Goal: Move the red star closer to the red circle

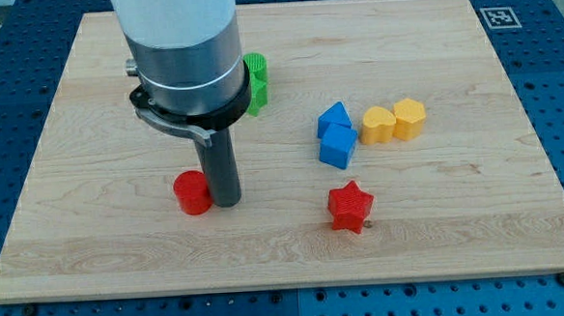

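Observation:
The red star (350, 208) lies on the wooden board toward the view's bottom, right of centre. The red circle (193, 193) lies to its left, a good distance away. My tip (226, 201) stands on the board right beside the red circle, on its right side, touching or nearly touching it. The red star is well to the right of my tip, with bare board between them.
Two blue blocks (336, 136) sit together above the red star. A yellow heart (378, 125) and a yellow hexagon-like block (409, 117) lie to their right. A green block (256, 83) is partly hidden behind the arm. The board's edge (288, 281) runs along the view's bottom.

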`<state>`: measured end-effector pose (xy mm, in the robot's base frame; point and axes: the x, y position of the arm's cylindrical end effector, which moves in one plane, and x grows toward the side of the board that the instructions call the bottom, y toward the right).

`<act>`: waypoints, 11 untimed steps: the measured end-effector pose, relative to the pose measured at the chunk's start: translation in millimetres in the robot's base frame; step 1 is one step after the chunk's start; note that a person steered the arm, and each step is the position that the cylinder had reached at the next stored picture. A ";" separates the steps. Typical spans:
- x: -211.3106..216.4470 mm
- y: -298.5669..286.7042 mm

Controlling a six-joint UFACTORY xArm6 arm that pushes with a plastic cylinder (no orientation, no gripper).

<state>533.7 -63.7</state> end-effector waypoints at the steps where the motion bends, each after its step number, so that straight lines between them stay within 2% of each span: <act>1: 47.6 11.8; 2: 71.3 16.0; 10: 84.7 43.2; 11: 84.7 89.3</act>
<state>618.3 25.6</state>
